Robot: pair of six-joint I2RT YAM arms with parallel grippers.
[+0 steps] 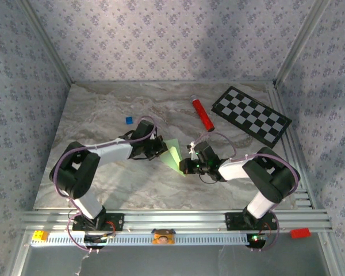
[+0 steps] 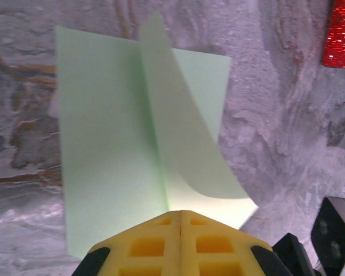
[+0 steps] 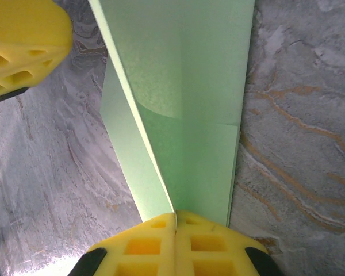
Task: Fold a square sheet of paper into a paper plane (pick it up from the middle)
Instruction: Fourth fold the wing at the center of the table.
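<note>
The pale green square sheet of paper point(image 1: 173, 153) sits mid-table, folded into layers with a raised centre ridge. My left gripper point(image 1: 161, 148) is at its left end and my right gripper point(image 1: 187, 165) at its near-right end. In the left wrist view the yellow fingers point(image 2: 161, 241) are shut but empty above the paper point(image 2: 109, 132), and one flap curls up to the right. In the right wrist view the gripper point(image 3: 176, 216) is shut on the ridge of the paper point(image 3: 207, 86). The left gripper's yellow finger point(image 3: 23, 40) shows at the upper left of that view.
A red tube point(image 1: 202, 112) lies behind the paper, with a black-and-white checkerboard point(image 1: 251, 114) to its right. A tiny blue square point(image 1: 128, 120) lies at the back left. Patterned walls enclose the table, and an aluminium rail point(image 1: 172, 218) runs along its near edge.
</note>
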